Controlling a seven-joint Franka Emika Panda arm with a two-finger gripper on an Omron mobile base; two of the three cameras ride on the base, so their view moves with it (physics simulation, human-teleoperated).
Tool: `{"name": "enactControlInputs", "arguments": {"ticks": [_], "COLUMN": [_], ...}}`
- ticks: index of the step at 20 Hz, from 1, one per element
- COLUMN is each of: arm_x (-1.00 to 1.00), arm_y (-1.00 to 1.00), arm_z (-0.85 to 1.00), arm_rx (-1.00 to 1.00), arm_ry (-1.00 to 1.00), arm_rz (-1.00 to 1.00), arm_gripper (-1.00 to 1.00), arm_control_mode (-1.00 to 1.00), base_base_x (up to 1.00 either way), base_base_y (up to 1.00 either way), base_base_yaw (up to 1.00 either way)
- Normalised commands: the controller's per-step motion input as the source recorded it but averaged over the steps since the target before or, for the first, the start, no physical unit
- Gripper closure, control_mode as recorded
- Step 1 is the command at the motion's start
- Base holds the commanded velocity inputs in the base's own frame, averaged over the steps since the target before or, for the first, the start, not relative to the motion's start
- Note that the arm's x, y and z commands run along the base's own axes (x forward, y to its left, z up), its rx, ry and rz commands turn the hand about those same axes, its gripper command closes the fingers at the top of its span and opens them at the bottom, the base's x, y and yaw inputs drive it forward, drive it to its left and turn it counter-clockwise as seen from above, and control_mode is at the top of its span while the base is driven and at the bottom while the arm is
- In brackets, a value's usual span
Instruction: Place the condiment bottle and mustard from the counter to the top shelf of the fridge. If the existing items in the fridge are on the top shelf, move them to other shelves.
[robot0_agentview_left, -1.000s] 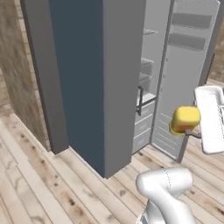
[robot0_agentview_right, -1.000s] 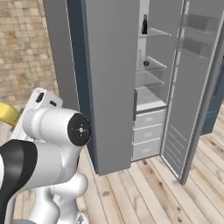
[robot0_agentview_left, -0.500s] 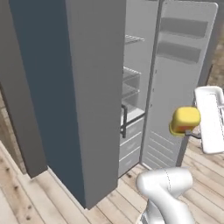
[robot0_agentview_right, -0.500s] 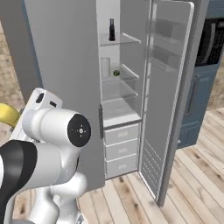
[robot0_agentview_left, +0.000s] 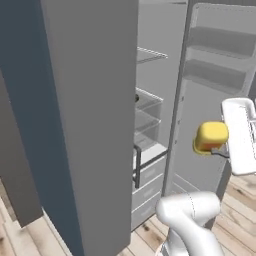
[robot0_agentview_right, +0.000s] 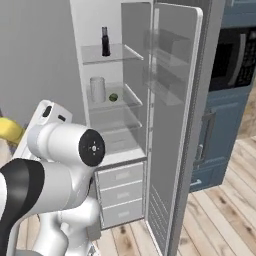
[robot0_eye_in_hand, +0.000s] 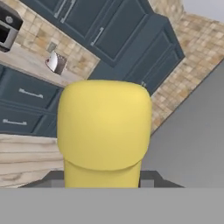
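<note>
Yellow mustard (robot0_agentview_left: 211, 137) gripped — fridge (robot0_agentview_right: 170, 125) door open.

a home kitchen: open fridge (robot0_agentview_right: 135, 75), blue cabinets (robot0_eye_in_hand: 109, 30), built-in oven (robot0_agentview_right: 235, 55), wood floor (robot0_agentview_right: 220, 215).

Glossy white arm (robot0_agentview_right: 60, 150), black joint bands

The fridge (robot0_agentview_right: 165, 100) stood open — the condiment bottle (robot0_agentview_right: 105, 41) on its top shelf, the cylinder (robot0_agentview_right: 98, 89) and ball (robot0_agentview_right: 113, 97) side by side one shelf below, above the drawers (robot0_agentview_right: 120, 192).
</note>
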Motion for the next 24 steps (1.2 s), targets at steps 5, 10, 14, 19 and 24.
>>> {"name": "enactControlInputs", "arguments": {"ticks": [5,10,14,19,24], "arm_x": [0.00,0.00,0.00,0.00,0.00], "arm_y": [0.00,0.00,0.00,0.00,0.00], "arm_z": [0.00,0.00,0.00,0.00,0.00], "arm_rx": [0.00,0.00,0.00,0.00,0.00], "arm_ry": [0.00,0.00,0.00,0.00,0.00], "arm_rz": [0.00,0.00,0.00,0.00,0.00], "arm_gripper": [1.00,1.00,1.00,1.00,1.00], "arm_control_mode": [1.00,1.00,1.00,1.00,1.00], "base_base_x": [0.31,0.12,0.44,0.57,0.57], "base_base_y": [-0.33,-0.48,-0.31,-0.24,-0.19], "base_base_yaw": [0.39,0.50,0.39,0.21,0.06]}}
